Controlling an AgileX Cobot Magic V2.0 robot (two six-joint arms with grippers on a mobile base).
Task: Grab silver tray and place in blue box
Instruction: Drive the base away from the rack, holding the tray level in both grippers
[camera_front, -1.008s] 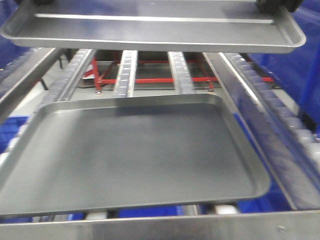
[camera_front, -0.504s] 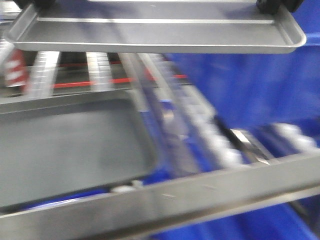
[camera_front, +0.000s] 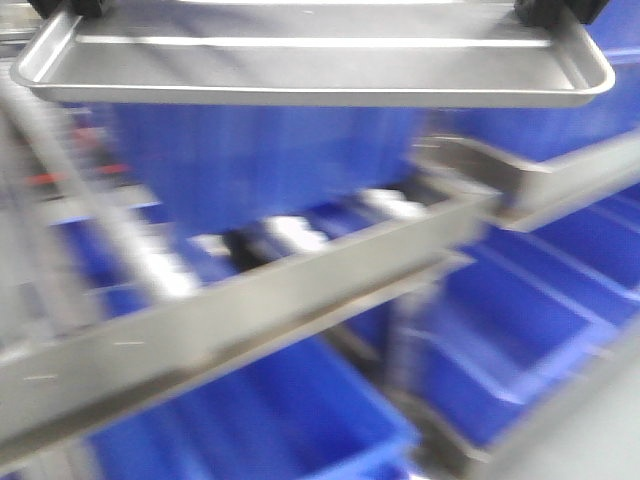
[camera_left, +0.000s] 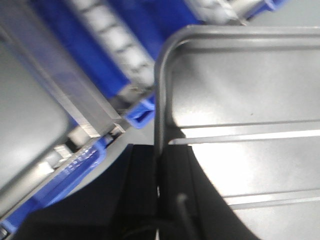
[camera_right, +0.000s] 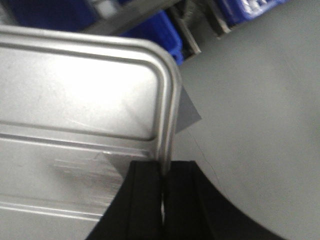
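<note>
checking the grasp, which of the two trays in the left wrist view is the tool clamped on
The shiny silver tray with ridges across its floor: the left tool pinches its rim. The dull grey tray lies apart, untouched.

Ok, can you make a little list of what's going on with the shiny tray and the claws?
held thing: silver tray, up in the air, roughly level
left side: left claw shut on the tray's end rim
right side: right claw shut on the opposite rim, near a corner
seen below it: blue box and a metal rack rail
tray in the box: not yet
picture: front view is smeary
</note>
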